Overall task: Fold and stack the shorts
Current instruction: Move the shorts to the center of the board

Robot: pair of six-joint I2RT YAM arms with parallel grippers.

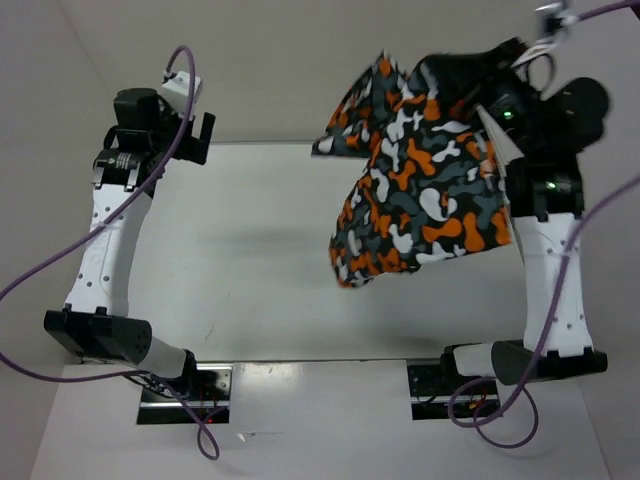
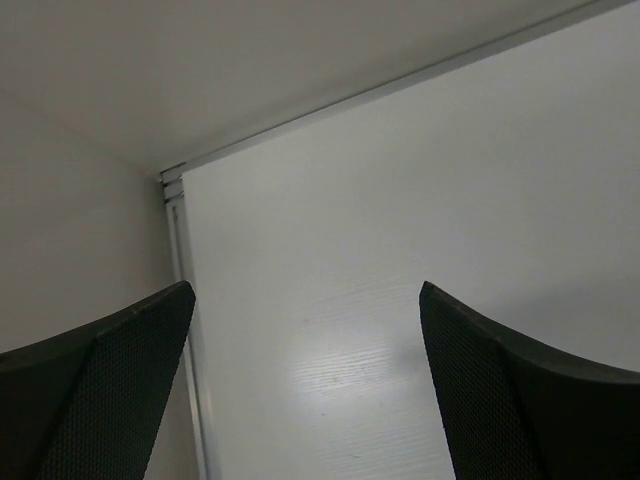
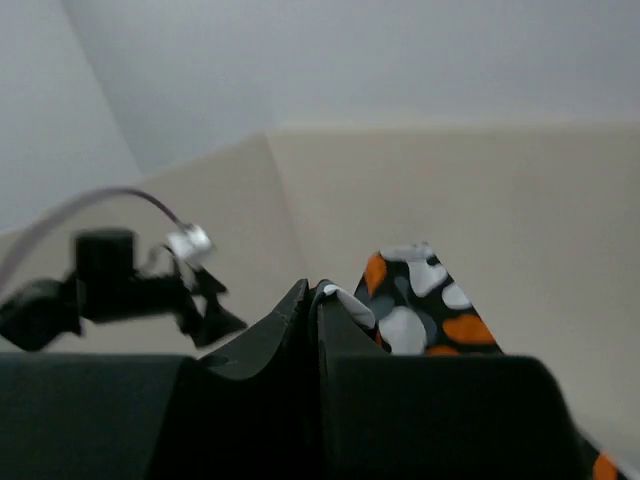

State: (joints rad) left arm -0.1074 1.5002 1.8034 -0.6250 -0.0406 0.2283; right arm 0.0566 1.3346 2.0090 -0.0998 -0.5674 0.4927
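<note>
The jaws of the right arm are pressed together on a fold of the shorts. In the right wrist view the two dark fingers meet with no gap, and a bit of printed cloth sticks up from between their tips, with more of the shorts rising just beside them on the right. From above, the shorts hang from that grip as one bunched, draping mass of orange, white, black and grey-teal blotches. They are held up over the far right part of the worktop, with one corner spreading left toward the back edge and the lowest fold drooping toward the middle. Whether that lowest fold touches the worktop cannot be told from above.

The jaws of the left arm are spread wide with nothing between them. In the left wrist view the two textured pads stand well apart, with bare white worktop and its far left corner showing between them. This arm reaches to the far left corner, well apart from the shorts.

Purple cables loop from both arms.
</note>
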